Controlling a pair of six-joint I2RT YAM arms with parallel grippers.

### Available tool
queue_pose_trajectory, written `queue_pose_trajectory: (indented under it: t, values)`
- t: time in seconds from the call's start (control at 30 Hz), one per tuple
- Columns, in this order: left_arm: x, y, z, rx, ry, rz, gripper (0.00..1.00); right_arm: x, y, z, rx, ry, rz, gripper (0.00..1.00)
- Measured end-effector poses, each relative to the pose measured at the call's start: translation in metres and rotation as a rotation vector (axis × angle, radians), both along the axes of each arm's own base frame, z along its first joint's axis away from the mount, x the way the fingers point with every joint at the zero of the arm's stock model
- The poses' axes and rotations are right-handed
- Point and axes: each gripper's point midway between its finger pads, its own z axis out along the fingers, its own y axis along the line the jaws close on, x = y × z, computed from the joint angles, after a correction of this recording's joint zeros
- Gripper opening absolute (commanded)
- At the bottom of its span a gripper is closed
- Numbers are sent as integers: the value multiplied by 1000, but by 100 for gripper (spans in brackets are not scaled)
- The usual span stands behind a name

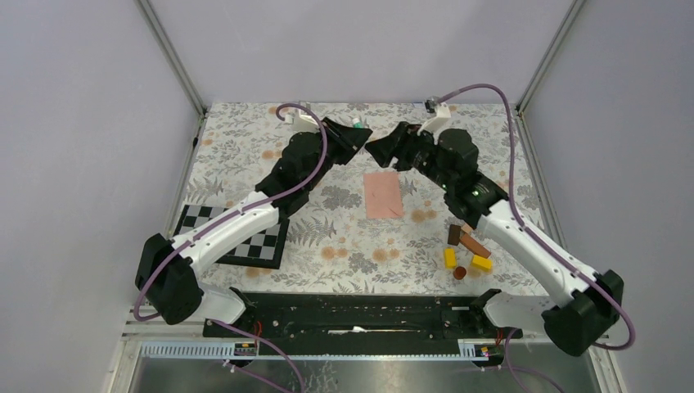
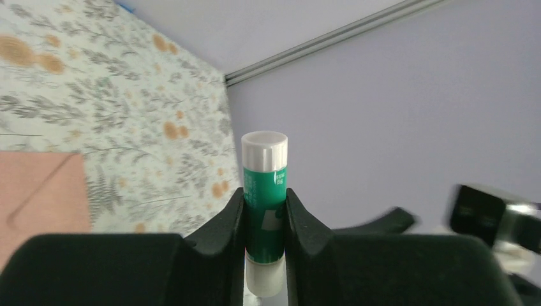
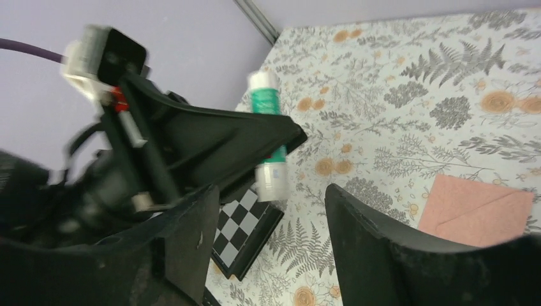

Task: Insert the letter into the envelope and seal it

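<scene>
Lying flat on table [image 1: 245, 155], envelope [image 1: 382, 195] well apart from left fingers [image 2: 223, 236] clamping glue stick [image 2: 263, 191]; right fingers [image 3: 363, 242] spread, empty.

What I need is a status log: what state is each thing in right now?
envelope: lying flat, flap folded down; whether sealed, cannot tell.
glue stick: held in the air, seemingly capped.
left gripper: shut on the glue stick.
right gripper: open, empty.
</scene>
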Motion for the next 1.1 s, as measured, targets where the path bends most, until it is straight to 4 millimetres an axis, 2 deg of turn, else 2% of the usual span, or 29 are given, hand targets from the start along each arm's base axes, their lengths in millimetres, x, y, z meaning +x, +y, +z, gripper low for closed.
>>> queue_pose_trajectory:
  t: [0.2, 0.33, 0.4, 0.5, 0.57, 0.63, 0.73, 0.87, 0.93, 1.03, 1.1]
  values:
    - [-1, 7, -44, 173, -15, -33, 0, -35, -36, 35, 27, -84, -54, 81]
    - [-1, 13, -59, 284, -35, -57, 0, -48, -57, 39, 8, -93, -109, 82]
    - [0, 18, -68, 347, -29, -61, 0, -46, -62, 27, -29, -62, -134, 82]
    - [0, 28, -90, 453, 5, -66, 0, -39, -64, -2, -105, 14, -161, 84]
    - [2, 33, -110, 520, 41, -76, 0, -33, -62, -31, -171, 89, -163, 87]
    - [3, 36, -144, 602, 105, -97, 0, -30, -60, -55, -223, 151, -161, 90]
    - [3, 40, -200, 721, 225, -138, 0, -28, -58, -79, -275, 215, -154, 92]
    - [-6, 48, -269, 846, 378, -190, 0, -26, -56, -100, -317, 271, -146, 95]
    - [-13, 52, -294, 895, 436, -210, 1, -26, -56, -105, -325, 285, -141, 95]
    - [-19, 57, -314, 950, 489, -225, 5, -29, -57, -113, -332, 306, -130, 95]
    - [-18, 55, -319, 978, 501, -225, 6, -30, -59, -118, -337, 319, -130, 95]
